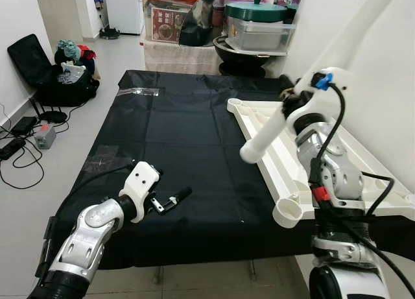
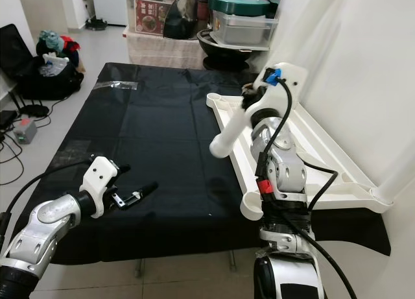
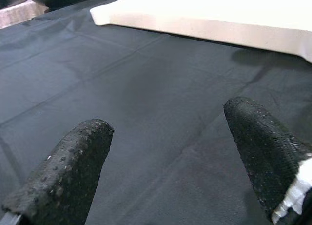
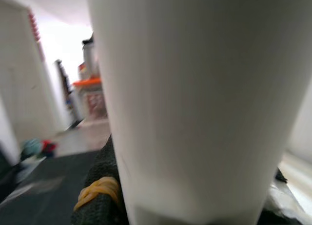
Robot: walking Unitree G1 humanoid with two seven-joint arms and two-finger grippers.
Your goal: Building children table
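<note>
A white children's tabletop (image 1: 275, 176) lies upside down on the right side of a black cloth (image 1: 175, 137), with an open leg socket (image 1: 288, 213) at its near left corner. My right gripper (image 1: 292, 106) is shut on a white table leg (image 1: 262, 138) and holds it slanted above the tabletop's left rim. The right wrist view has the leg (image 4: 195, 103) close up between black fingers (image 4: 100, 195), one with a yellow band. Low over the cloth at the near left, my left gripper (image 1: 170, 200) is open and holds nothing; its fingers (image 3: 63, 176) stand wide apart, pointing towards the tabletop (image 3: 219, 15).
A white tube (image 2: 394, 176) rises at the tabletop's near right corner by the white wall. Storage boxes and a green-lidded pot (image 1: 256, 20) stand behind the cloth. A black bag (image 1: 52, 72) and cables with a power strip (image 1: 45, 135) lie on the floor to the left.
</note>
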